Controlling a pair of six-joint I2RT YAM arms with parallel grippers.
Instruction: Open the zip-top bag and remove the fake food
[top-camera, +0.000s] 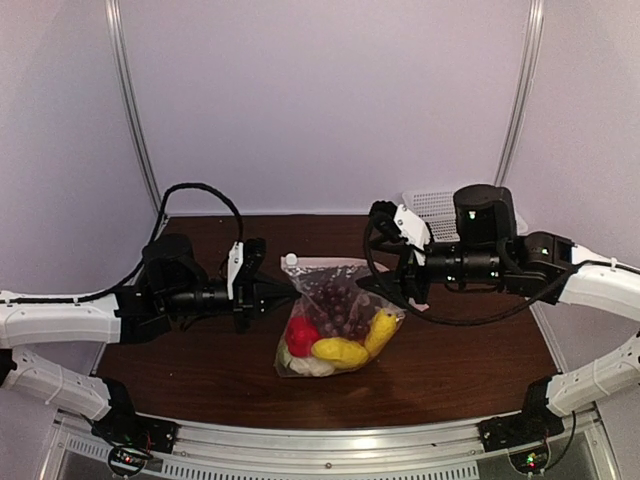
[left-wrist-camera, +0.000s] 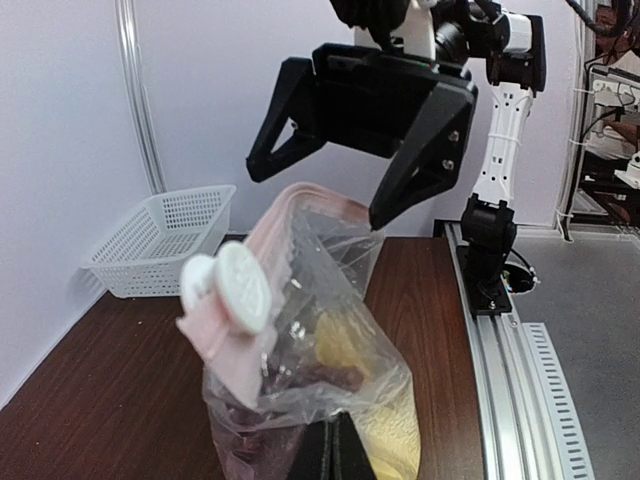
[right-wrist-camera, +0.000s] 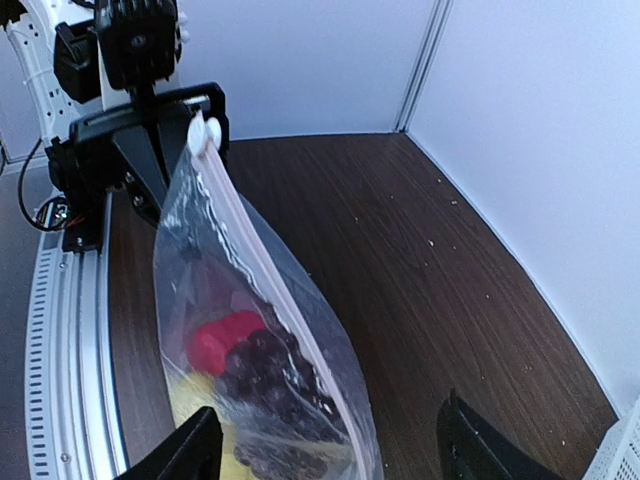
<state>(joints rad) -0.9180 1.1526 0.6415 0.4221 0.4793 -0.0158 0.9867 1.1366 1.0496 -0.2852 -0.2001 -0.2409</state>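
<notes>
The clear zip-top bag (top-camera: 335, 318) stands on the dark wood table between my two arms, its pinkish-white zip strip (right-wrist-camera: 245, 235) along the top with a white slider (left-wrist-camera: 235, 288) at the left end. Inside it lies the fake food: a red piece (top-camera: 302, 333), yellow pieces (top-camera: 340, 351) and dark purple grapes (top-camera: 335, 300). My left gripper (top-camera: 283, 293) is shut on the bag's plastic at its left edge, just below the slider. My right gripper (top-camera: 380, 287) is open at the bag's right end, jaws spread wide to either side of the zip strip without touching it.
A white mesh basket (top-camera: 432, 205) sits at the back right by the wall. White walls close in the table at the back and sides. A metal rail (top-camera: 330, 440) runs along the near edge.
</notes>
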